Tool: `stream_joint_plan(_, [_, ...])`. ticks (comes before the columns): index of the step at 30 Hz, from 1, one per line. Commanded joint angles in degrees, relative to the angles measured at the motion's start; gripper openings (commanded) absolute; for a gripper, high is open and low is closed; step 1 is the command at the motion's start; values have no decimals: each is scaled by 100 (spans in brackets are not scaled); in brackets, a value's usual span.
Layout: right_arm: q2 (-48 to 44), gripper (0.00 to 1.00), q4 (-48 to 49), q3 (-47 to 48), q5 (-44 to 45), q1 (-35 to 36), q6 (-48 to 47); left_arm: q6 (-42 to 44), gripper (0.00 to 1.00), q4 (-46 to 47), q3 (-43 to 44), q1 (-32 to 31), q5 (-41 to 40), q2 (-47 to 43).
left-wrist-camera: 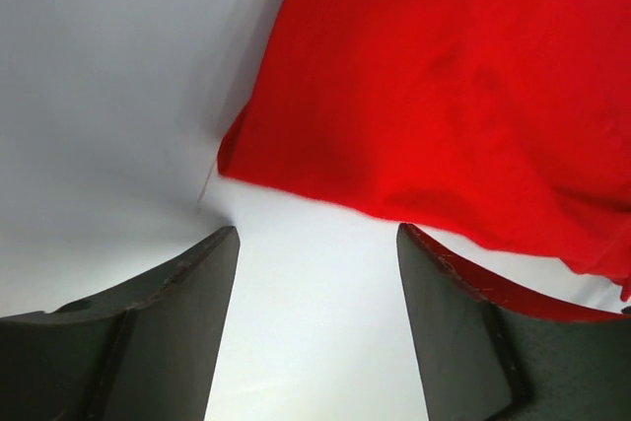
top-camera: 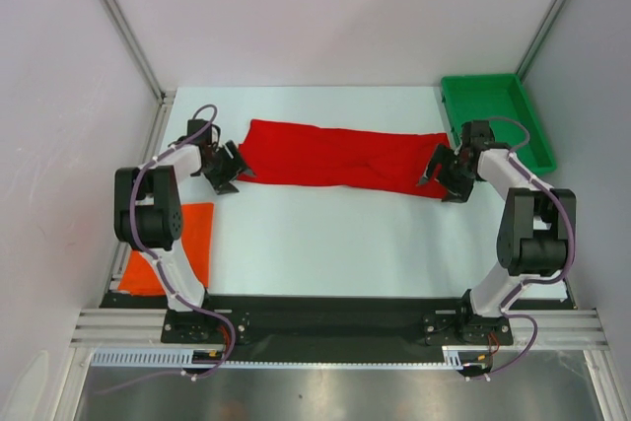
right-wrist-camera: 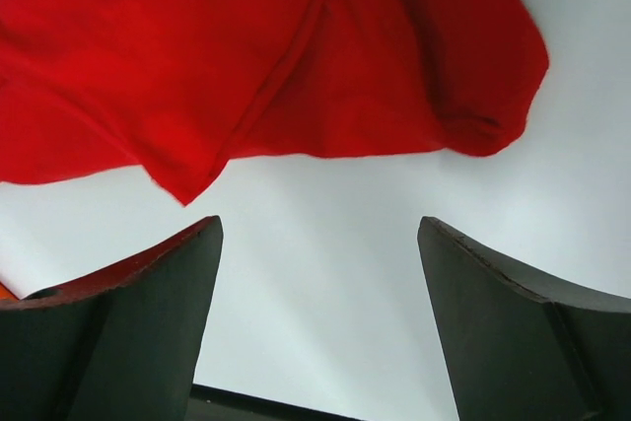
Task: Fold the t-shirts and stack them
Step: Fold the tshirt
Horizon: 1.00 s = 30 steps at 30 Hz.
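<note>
The red t-shirt (top-camera: pixel 340 156) lies folded into a long band across the far middle of the table. It also shows in the left wrist view (left-wrist-camera: pixel 463 86) and the right wrist view (right-wrist-camera: pixel 246 46). My left gripper (top-camera: pixel 235 171) is open and empty just off the band's left end, with bare table between its fingers (left-wrist-camera: pixel 158 322). My right gripper (top-camera: pixel 440 175) is open and empty just off the band's right end, over bare table. The orange t-shirt (top-camera: pixel 189 244) lies as a flat rectangle at the near left, partly hidden by the left arm.
A green plastic tray (top-camera: pixel 495 117) stands at the far right corner, behind the right arm. White walls and metal frame rails enclose the table. The arm bases sit on a black strip at the near edge.
</note>
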Motion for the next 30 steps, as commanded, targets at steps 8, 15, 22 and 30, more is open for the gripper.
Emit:
stream_joint_plan(8, [337, 85, 347, -26, 306, -176, 227, 137, 58, -221, 851, -15, -552, 866])
stream_joint_plan(15, [653, 79, 391, 106, 753, -184, 428, 251, 29, -292, 931, -15, -596, 1016])
stream_joint_plan(22, [706, 64, 549, 62, 1219, -184, 614, 418, 0, -397, 1054, -15, -737, 1051])
stream_joint_plan(30, [847, 14, 305, 123, 1499, -184, 403, 524, 0, -528, 1107, -15, -1044, 1016])
